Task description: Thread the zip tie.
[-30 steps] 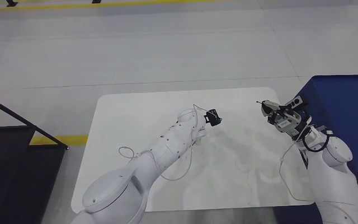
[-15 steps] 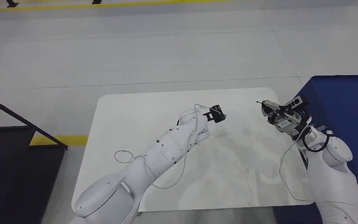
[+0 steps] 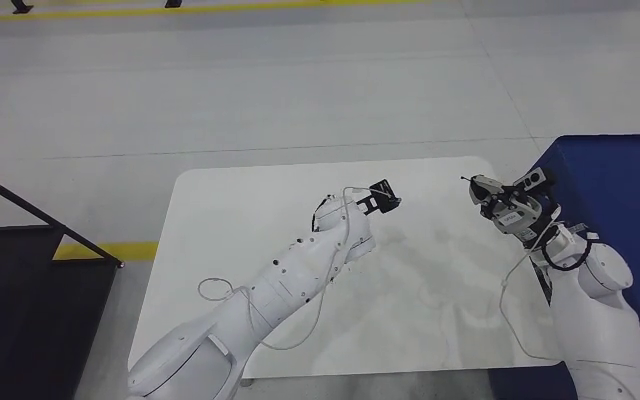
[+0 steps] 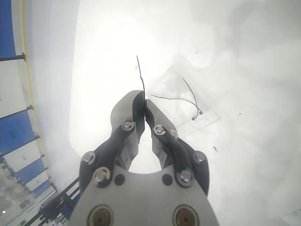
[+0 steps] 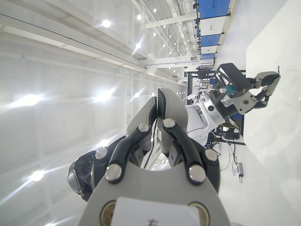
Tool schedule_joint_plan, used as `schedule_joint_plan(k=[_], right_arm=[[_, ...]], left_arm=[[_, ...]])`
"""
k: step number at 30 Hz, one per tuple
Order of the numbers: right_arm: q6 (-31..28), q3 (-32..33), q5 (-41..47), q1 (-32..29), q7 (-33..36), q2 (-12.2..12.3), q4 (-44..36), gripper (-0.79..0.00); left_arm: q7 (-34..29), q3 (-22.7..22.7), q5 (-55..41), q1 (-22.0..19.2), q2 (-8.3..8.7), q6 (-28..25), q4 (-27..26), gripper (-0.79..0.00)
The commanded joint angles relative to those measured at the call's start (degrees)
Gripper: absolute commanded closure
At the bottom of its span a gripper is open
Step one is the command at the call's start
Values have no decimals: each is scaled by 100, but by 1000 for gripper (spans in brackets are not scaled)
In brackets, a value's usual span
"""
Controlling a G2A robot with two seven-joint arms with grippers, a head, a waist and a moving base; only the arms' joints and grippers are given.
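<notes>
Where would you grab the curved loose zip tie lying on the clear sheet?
Probably mid-strap on the curved zip tie, from straight above, pinching across it: it lies flat on the clear sheet, and its head end crowds the other tie.

Four zip ties, two hands, one table

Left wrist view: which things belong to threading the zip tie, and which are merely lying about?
Job: zip tie, held in the shut left pincer.
Lying about: spare tie, second tie, both on a clear tray; specks on the table.
</notes>
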Motion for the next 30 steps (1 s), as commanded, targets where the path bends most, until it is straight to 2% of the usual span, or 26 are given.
schedule_joint_plan(k=[1,6,8,13,30], right_arm=[[86,108,60,42,5,21,33,0],[71,263,29,132,97,69,158,0],[-50,311,-10,168,189,87,197,0],[-504,380,-208,217,453,120,215,0],[-504,380,-208,217,453,120,215,0]], left_arm=[[-270,-208,-458,-37,17,-336,-33,0],[-1060,-688,-1703,44,82,-1073,-417,0],[-1277,-903,-2226,116,138,-1093,-611,0],[-1195,-887,-4000,151,365,-1177,-1068,0],[-1195,-887,-4000,151,365,-1177,-1068,0]])
